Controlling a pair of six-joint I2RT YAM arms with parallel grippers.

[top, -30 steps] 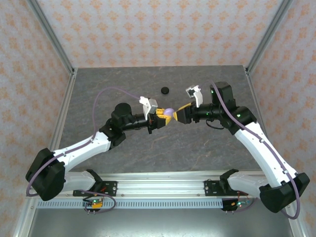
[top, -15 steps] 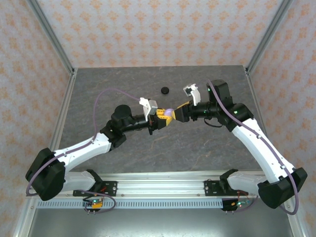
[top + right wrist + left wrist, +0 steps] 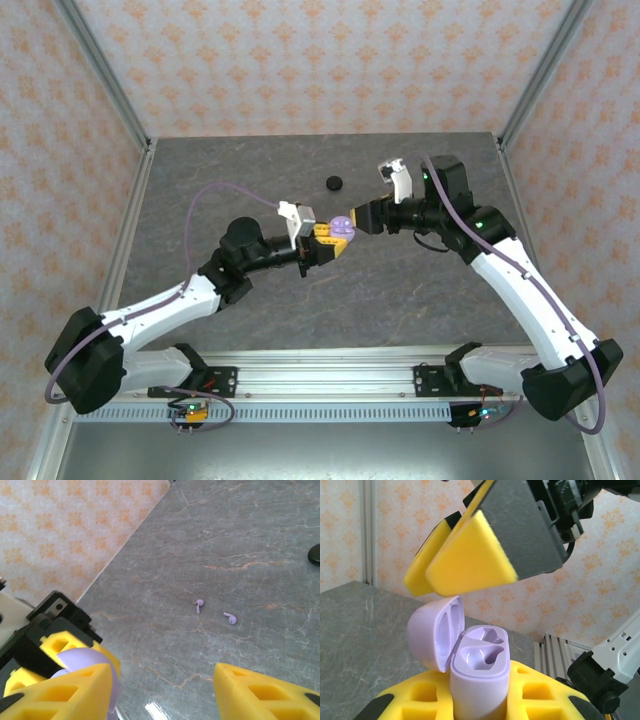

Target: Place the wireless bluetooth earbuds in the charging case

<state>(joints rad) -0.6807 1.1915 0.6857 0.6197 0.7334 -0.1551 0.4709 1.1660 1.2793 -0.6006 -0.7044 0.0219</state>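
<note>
My left gripper [image 3: 333, 240] is shut on the pale lilac charging case [image 3: 480, 680] and holds it upright above the table. Its lid [image 3: 432, 630] is swung open to the left, and both sockets are empty. My right gripper [image 3: 364, 216] hovers just above and to the right of the case [image 3: 342, 226], open, with nothing between its yellow fingers [image 3: 465, 560]. Two lilac earbuds [image 3: 199, 604] [image 3: 230, 617] lie apart on the grey table in the right wrist view, beyond the right gripper [image 3: 162, 695]. The case's lilac edge [image 3: 82, 661] shows by the right gripper's left finger.
A small round black thing [image 3: 335, 182] lies on the grey marble table [image 3: 250, 170] behind the grippers; its edge shows in the right wrist view [image 3: 315, 554]. Patterned walls and metal posts enclose the table on three sides.
The right gripper was against the case a second ago; it has drawn back toward the far side of the table. The case's lid now stands open. The left gripper shifted slightly.
</note>
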